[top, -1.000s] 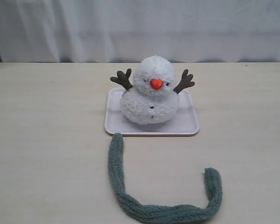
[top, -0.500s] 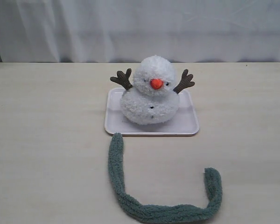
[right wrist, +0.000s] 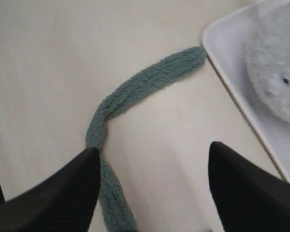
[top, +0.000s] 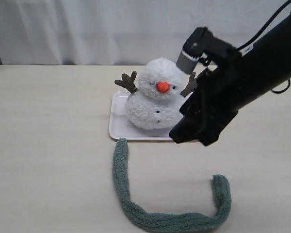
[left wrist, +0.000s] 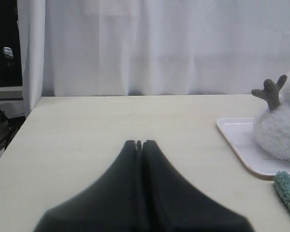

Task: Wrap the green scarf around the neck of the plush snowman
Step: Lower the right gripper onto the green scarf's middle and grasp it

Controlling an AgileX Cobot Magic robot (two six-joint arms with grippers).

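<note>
Pale table (top: 48, 145) under a white curtain (top: 87, 29), and in swings the right gripper (right wrist: 153, 147) from the right, jaws wide and empty above the green scarf (top: 120, 170), which lies in a U near the tray (top: 117, 127) holding the bare-necked plush snowman (top: 155, 97), left gripper (left wrist: 139, 143) pinched closed, so a pickup looks next.

One plush snowman (top: 153, 104) is in view, the only toy. It has two brown twig arms (top: 127, 81), one orange nose (top: 162, 87), two tiny black eyes (top: 173, 87) and two dark buttons (top: 157, 111) on its front. There is one green scarf (top: 120, 179), a single unbroken strip. One white tray (top: 117, 128) and one counter (top: 48, 145) show. Two claws appear, the left claw (left wrist: 139, 143) and the right claw (right wrist: 152, 159), each with two fingers (right wrist: 63, 193). One white curtain (top: 87, 29) fills the background.
</note>
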